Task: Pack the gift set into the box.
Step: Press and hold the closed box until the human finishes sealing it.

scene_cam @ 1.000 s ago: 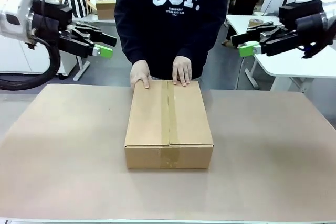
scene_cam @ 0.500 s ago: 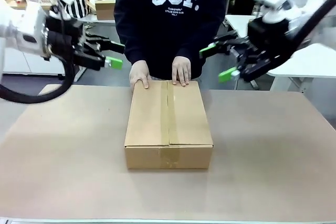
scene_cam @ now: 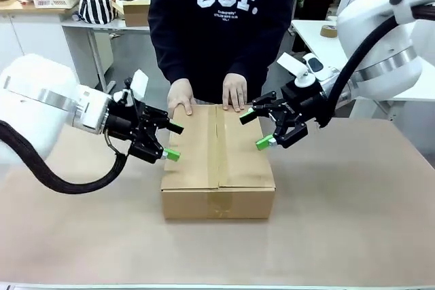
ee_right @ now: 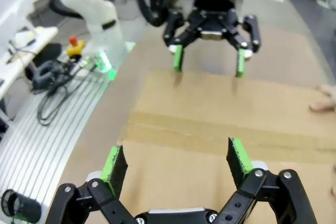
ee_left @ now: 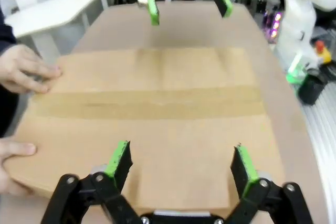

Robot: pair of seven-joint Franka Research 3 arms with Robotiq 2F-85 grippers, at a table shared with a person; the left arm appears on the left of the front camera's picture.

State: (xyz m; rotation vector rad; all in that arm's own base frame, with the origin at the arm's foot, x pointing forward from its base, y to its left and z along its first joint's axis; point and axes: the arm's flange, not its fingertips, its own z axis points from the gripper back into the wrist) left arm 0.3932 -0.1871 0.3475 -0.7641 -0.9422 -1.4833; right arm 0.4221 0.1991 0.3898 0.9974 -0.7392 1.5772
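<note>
Both arms had swung down from head height at the sides and in toward the box (scene_cam: 217,157). The left fingers (scene_cam: 173,142) hung over its top, just inside the left edge, and the right fingers (scene_cam: 254,130) hung over its right half, nearer the far end. Each pair was spread wide and held nothing; whether any pad touched the cardboard could not be told.

The box had not shifted. It lay closed in the middle of the bench (scene_cam: 353,215), its long side running away from the robot, with a taped seam down the centre of the top. A person in a dark top stood at the far side with 2 hands flat on the box's far end, as before: 1 hand (scene_cam: 181,96) at the corner and the other hand (scene_cam: 236,91) beside the seam.

From each wrist, the 2 green pads stood wide apart over the brown top, and the opposite arm's fingers faced them from across the box.
</note>
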